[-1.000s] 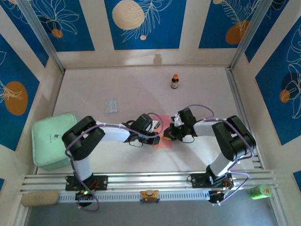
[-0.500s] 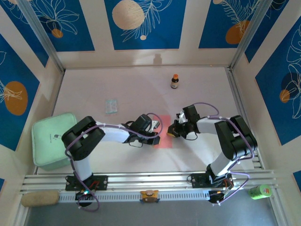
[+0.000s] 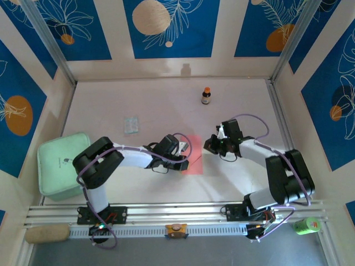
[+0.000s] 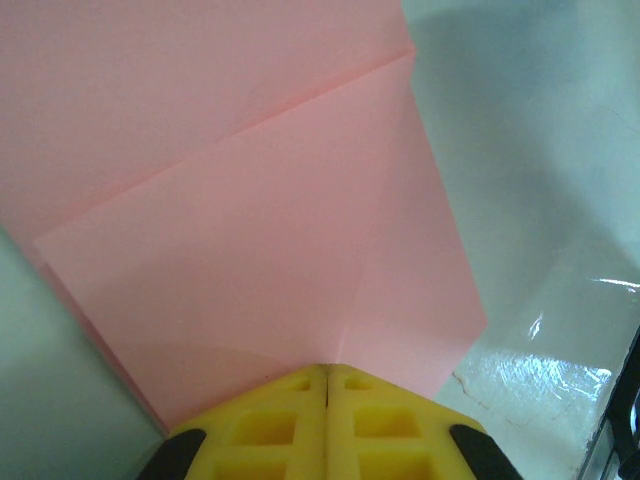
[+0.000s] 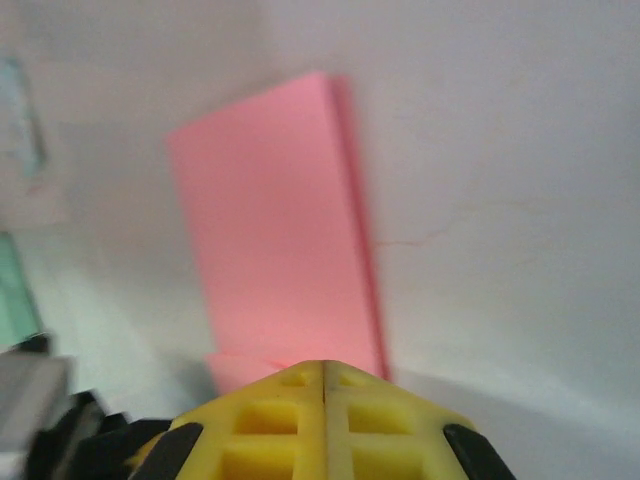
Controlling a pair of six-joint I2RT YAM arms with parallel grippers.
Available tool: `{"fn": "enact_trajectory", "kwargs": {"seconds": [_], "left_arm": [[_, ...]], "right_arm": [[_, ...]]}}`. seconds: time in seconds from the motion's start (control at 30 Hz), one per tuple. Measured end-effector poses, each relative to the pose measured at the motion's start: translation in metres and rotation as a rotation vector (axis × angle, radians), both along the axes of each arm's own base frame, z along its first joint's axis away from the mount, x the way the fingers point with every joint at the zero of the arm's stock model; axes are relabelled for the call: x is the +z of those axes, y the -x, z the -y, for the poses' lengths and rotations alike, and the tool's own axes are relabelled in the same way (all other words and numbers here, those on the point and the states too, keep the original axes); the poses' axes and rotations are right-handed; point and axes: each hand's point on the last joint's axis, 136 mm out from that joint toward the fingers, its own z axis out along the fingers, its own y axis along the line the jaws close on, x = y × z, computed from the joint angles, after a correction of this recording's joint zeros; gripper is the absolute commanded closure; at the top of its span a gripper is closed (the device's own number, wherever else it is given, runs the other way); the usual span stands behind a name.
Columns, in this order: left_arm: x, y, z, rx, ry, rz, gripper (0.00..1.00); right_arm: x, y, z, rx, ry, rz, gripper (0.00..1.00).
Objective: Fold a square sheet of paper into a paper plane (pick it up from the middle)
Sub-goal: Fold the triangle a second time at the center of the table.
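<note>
The square sheet of paper (image 3: 193, 155) lies folded on the white table, a salmon-pink strip with creased flaps. In the left wrist view the paper (image 4: 250, 220) shows a diagonal flap edge and a centre crease running up to my fingertips. My left gripper (image 3: 187, 161) is shut, its yellow tips (image 4: 327, 372) resting on the sheet's near-left edge. My right gripper (image 3: 208, 146) is shut too and hovers just right of the sheet, off it. From the right wrist the paper (image 5: 275, 235) lies ahead of the closed tips (image 5: 323, 366).
A small brown bottle (image 3: 206, 96) stands at the back. A pale bluish packet (image 3: 131, 124) lies left of centre. A mint-green box (image 3: 61, 165) sits at the left edge. A green can (image 3: 306, 224) lies beyond the front rail at the right.
My right gripper has drawn back to the right and slightly away, coming off the paper. The left gripper and the sheet have stayed put.
</note>
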Motion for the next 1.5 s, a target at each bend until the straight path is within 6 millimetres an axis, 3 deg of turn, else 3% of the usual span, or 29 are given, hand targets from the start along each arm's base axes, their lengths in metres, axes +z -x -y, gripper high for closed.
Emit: {"fn": "enact_trajectory", "kwargs": {"seconds": [0.1,0.2,0.37,0.5,1.13,1.3,1.5], "left_arm": [[0.0,0.0,0.0,0.002,0.0,-0.002,1.0],[0.0,0.0,0.0,0.003,0.001,-0.003,1.0],[0.001,0.0,0.0,0.003,0.002,-0.002,1.0],[0.001,0.002,-0.002,0.003,-0.006,-0.009,1.0],[0.0,0.018,-0.019,-0.003,-0.015,-0.025,1.0],[-0.001,0.018,-0.019,-0.002,-0.016,-0.026,1.0],[-0.001,0.018,-0.019,0.011,-0.016,-0.037,1.0]], "right_arm": [[0.013,0.003,-0.015,0.054,-0.052,0.034,1.0],[0.007,0.013,-0.033,0.12,-0.083,0.004,1.0],[-0.023,0.033,-0.049,0.191,-0.087,-0.107,1.0],[-0.047,0.039,-0.044,0.177,-0.054,-0.186,1.0],[-0.041,0.037,-0.044,0.18,-0.075,-0.174,1.0],[-0.021,0.041,-0.061,0.237,-0.11,-0.121,1.0],[-0.028,0.065,-0.08,0.304,-0.101,-0.146,1.0]]}}
